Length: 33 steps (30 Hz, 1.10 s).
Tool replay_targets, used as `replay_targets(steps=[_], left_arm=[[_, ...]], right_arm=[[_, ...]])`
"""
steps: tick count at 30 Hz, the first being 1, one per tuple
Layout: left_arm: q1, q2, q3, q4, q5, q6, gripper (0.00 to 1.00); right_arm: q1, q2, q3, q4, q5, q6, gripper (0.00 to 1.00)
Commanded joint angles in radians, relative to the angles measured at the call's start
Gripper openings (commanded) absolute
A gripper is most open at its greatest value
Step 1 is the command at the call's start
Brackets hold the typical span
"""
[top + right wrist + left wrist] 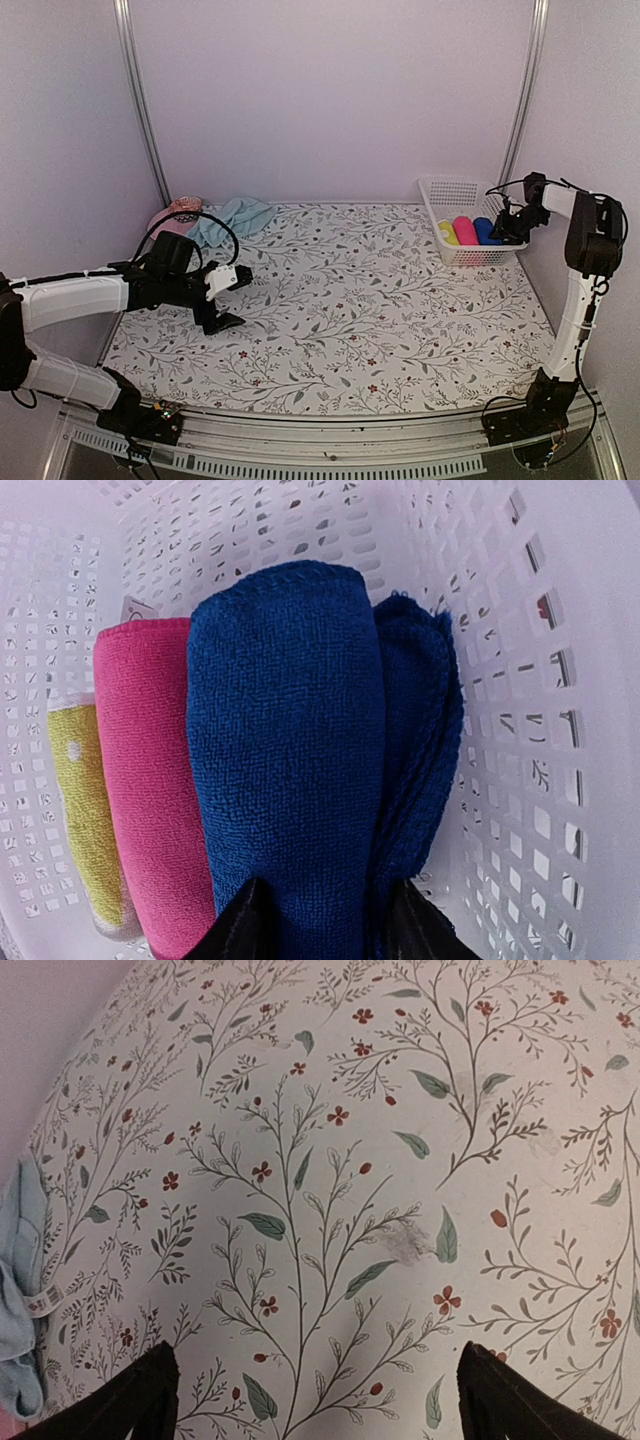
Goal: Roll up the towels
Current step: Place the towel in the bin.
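Left pincer (232, 300): I read it as spread wide and holding nothing. It hangs low over the left part of the floral surface (380, 300). In the left wrist view its two dark fingertips sit at the bottom corners, far apart, with only bare printed surface (330, 1160) between them around the left pincer (320, 1412).

Aqua towel (236, 217): it lies crumpled and unrolled at the far left corner of the surface, just beside a pink hat (174, 216). It is apart from the left pincer. The left wrist view catches only an edge of the aqua towel (18, 1290) at the left border, with a small white tag (41, 1301) on it.

Right pincer (510, 228): it reaches into the white basket (440, 188) at the far right of the surface. From the right wrist view, the right pincer (325, 935) has one dark fingertip on each side of the royal blue towel (290, 750). I judge it to be letting go of that roll.

Royal blue towel (485, 231): it is rolled and sits inside the basket, against the perforated wall (560, 780) on one side. On its other side a pink roll (140, 780) touches it, and beyond that lies a yellow roll (85, 810). The overhead view shows the same order across the basket: yellow roll (447, 233), pink roll (464, 230), then blue. A looser layer of blue cloth shows along the wall side of the roll.
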Motion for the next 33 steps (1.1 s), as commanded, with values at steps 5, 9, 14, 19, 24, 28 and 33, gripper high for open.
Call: replay_targets(steps=[5,9,14,19,24,28,33], left_arm=[[0.011,0.003,-0.013,0.016,0.014,-0.004,0.97],[0.011,0.001,-0.012,0.017,0.013,-0.004,0.97],[0.011,0.001,-0.013,0.019,0.012,-0.006,0.97],[0.012,0.001,-0.012,0.020,0.011,-0.006,0.97],[0.011,0.006,-0.013,0.021,0.007,-0.006,0.97],[0.012,0.003,-0.011,0.026,-0.009,-0.012,0.97],[0.024,-0.009,0.011,0.044,-0.049,-0.034,0.97]], right_arm=[[0.002,0.005,0.028,-0.068,0.103,-0.039,0.51],[0.002,-0.014,0.039,-0.076,0.145,-0.039,0.54],[0.005,-0.040,0.052,-0.082,0.179,-0.039,0.64],[0.009,-0.064,0.068,-0.082,0.198,-0.039,0.64],[0.031,-0.085,0.094,-0.080,0.196,-0.039,0.65],[0.067,-0.104,0.117,-0.080,0.201,-0.039,0.76],[0.122,-0.186,0.123,-0.068,0.185,-0.081,1.00]])
